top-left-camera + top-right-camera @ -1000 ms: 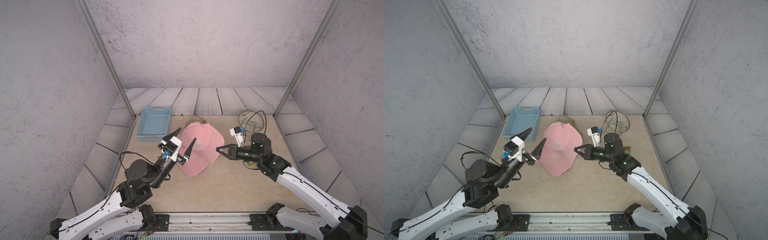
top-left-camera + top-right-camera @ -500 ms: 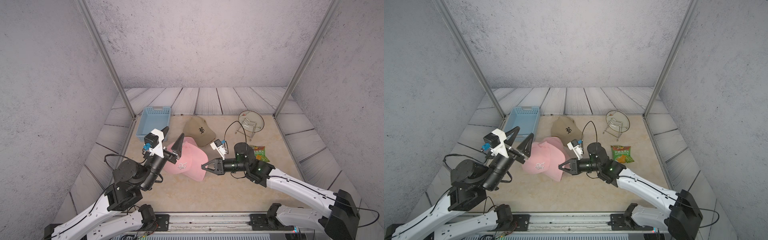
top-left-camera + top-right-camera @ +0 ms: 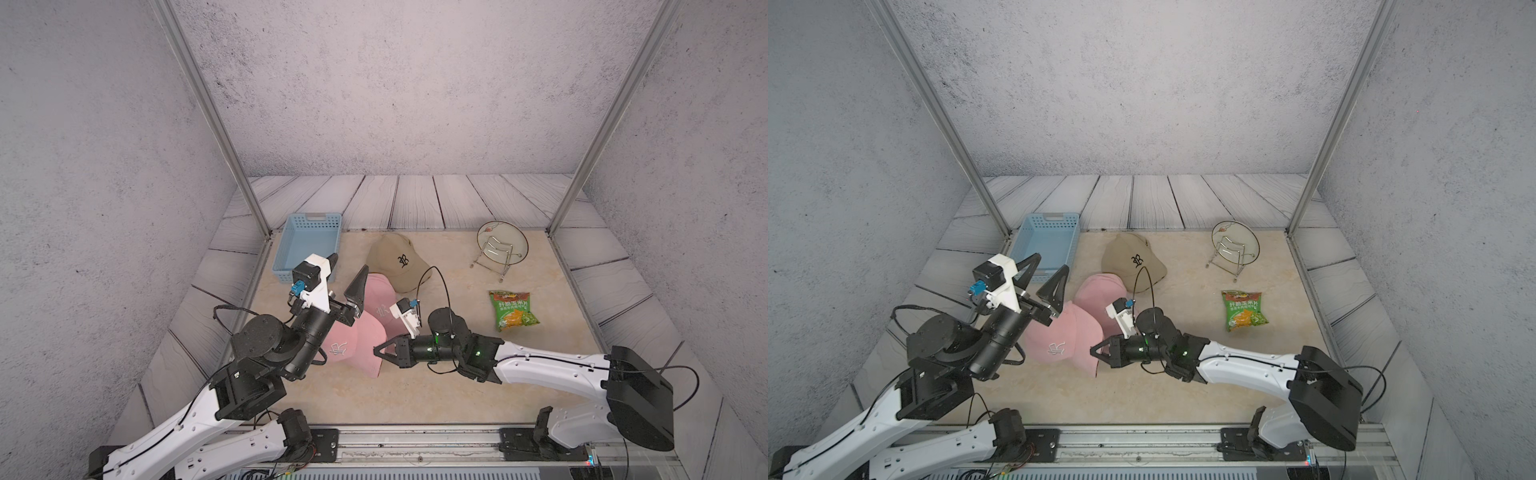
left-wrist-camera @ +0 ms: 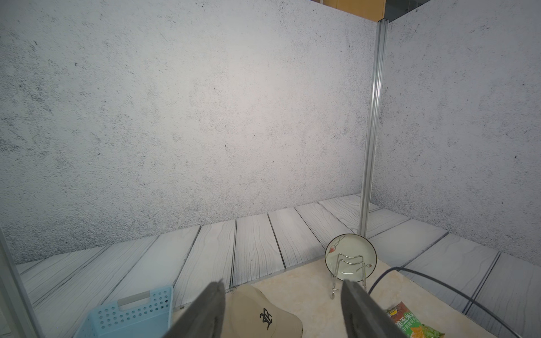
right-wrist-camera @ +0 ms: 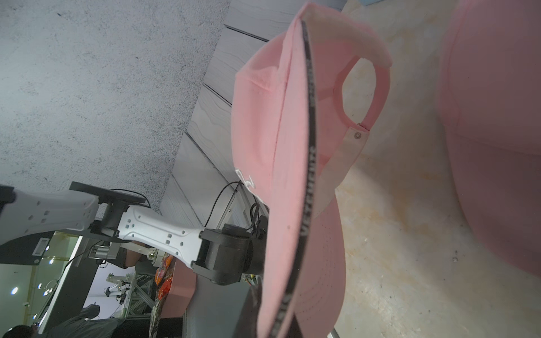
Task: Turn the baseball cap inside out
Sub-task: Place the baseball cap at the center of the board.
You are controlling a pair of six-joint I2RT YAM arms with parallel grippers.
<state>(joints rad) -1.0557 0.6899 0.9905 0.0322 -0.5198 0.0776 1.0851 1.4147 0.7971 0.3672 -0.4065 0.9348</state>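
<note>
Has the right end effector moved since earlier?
Yes. The right end effector, holding a pink fabric baseball cap, moved toward the front rail, away from the round plate on its wire stand.

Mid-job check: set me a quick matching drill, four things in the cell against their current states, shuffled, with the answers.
Things
1. left gripper
2. right gripper
3. plate
4. snack bag

States
A. standing upright in a wire rack
B. shut on the brim of the near pink cap
C. open, holding nothing
D. lying flat on the table

Pairs: 1-C, 2-B, 3-A, 4-D
</note>
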